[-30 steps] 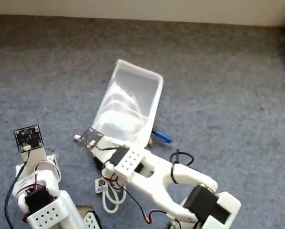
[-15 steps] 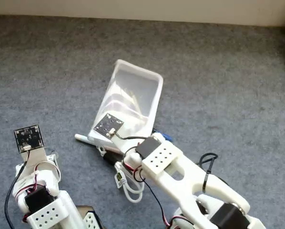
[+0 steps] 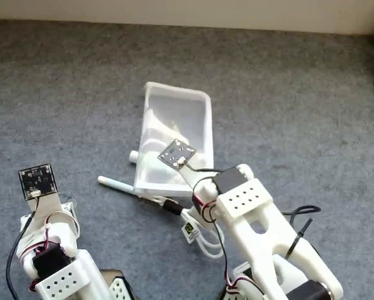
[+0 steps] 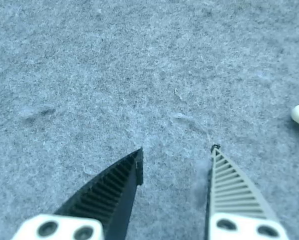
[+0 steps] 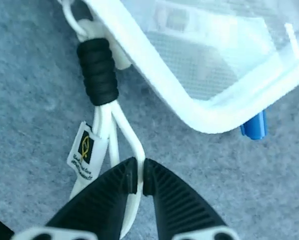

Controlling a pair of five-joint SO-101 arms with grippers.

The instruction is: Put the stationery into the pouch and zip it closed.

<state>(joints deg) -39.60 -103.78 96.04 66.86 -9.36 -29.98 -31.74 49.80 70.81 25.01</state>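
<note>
Right jaws pinching white cord, pale items inside pouch

The translucent white rectangular zip pouch lies flat on the grey felted counter, with pale contents blurred inside. A thin white pen lies on the counter, one end reaching a corner of the pouch. A white looped cord, bound by a black wrap and carrying a small white tag, lies beside the pouch's thick rim, one strand pinched in the closed right pincer. A blue cap-like piece peeks from under that rim.
</note>
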